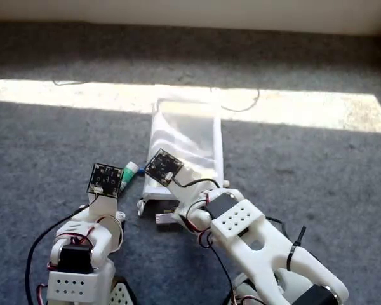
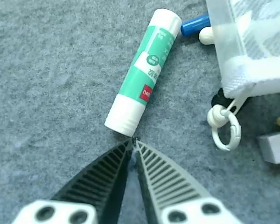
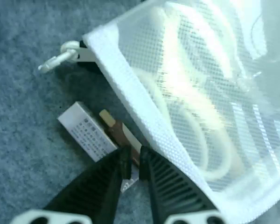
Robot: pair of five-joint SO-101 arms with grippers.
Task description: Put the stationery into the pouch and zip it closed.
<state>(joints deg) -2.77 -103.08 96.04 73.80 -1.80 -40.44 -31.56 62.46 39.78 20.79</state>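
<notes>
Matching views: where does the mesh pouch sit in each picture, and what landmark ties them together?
High view: the mesh pouch lies mid-table, stretching away from the arms.
Left wrist view: its corner lies beside the glue stick.
Right wrist view: the pouch lies next to the grey block.
Shared landmark: the white zip-pull ring at the pouch's corner.

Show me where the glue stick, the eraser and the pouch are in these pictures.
glue stick [image 2: 141, 77], left wrist view, on its green label.
eraser [image 3: 84, 133], right wrist view, on its printed sleeve.
pouch [image 3: 186, 93], right wrist view, on its mesh side.
</notes>
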